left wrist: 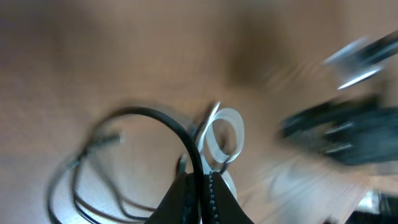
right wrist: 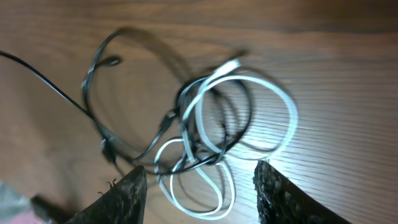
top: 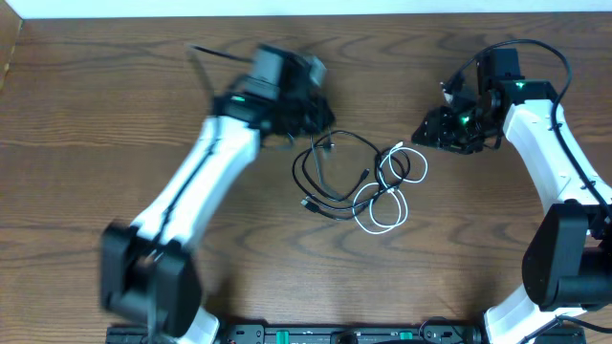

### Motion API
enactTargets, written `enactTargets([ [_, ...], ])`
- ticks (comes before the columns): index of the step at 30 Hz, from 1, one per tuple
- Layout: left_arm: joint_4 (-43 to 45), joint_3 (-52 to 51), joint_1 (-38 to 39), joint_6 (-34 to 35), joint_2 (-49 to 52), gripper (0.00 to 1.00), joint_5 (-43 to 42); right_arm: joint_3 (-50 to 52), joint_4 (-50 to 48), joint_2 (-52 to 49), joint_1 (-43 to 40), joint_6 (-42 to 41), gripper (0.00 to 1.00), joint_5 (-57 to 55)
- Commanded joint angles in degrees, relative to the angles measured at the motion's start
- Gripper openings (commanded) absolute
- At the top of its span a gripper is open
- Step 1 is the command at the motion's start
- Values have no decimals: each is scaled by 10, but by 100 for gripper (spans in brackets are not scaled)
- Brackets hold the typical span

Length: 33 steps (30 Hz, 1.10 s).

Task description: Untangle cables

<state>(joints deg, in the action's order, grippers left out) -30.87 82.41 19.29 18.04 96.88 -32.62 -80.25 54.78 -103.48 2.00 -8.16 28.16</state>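
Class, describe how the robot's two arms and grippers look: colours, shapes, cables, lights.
The left arm and right arm have white tubular links with black joints. A thick black cable loops at the right wrist; green lights glow near both wrists. The left gripper and right gripper are black.

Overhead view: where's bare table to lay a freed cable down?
Bare table: the near strip below the tangle, and the far-left corner beyond the left arm. Crowded: the centre, where the white cable and black cable interloop between the left gripper and right gripper.
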Motion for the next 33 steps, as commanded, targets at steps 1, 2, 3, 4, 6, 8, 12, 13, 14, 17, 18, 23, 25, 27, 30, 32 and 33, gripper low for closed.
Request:
enactTargets([
  [1,3,67,-25,12,-126,7,-30,-2,3,-3,15,46,50,57],
  [2,7,72,-26,16,-151,8,-29,-2,1,-3,18,47,50,60],
  [3,12,74,-26,16,-171,7,-29,-2,0,-3,19,47,50,62],
  [4,19,75,-26,21,-189,7,-29,-2,-4,-3,22,47,50,68],
  [6,48,75,-26,40,-230,8,-28,-2,-13,-3,26,57,50,96],
  [8,80,75,-26,55,-255,7,-27,-2,-20,-3,29,60,50,115],
  [12,160,75,-26,85,-287,7,-28,-2,-34,-3,35,62,51,153],
  [13,185,75,-26,93,-292,7,-28,-2,-38,-3,38,68,51,166],
  [14,202,75,-26,99,-294,7,-28,-2,-41,-3,40,70,51,170],
  [17,226,75,-26,104,-296,8,-27,-2,-45,-3,47,70,50,153],
  [18,223,75,-26,104,-295,7,-27,-2,-46,-3,50,58,50,128],
  [23,127,75,-26,90,-266,7,-27,-2,-54,-10,76,-40,48,-12],
  [25,80,75,-26,61,-247,7,-26,-2,-59,-20,91,-72,43,-32],
  [27,36,75,-26,40,-228,7,-16,-2,-64,-37,108,-92,39,-35],
  [30,-23,75,-26,25,-197,7,3,-2,-77,-64,129,-92,36,-35],
  [32,-53,75,-26,19,-177,7,7,-2,-87,-87,142,-97,33,-42],
  [33,-64,75,-26,17,-167,8,7,-2,-91,-98,147,-103,30,-49],
])
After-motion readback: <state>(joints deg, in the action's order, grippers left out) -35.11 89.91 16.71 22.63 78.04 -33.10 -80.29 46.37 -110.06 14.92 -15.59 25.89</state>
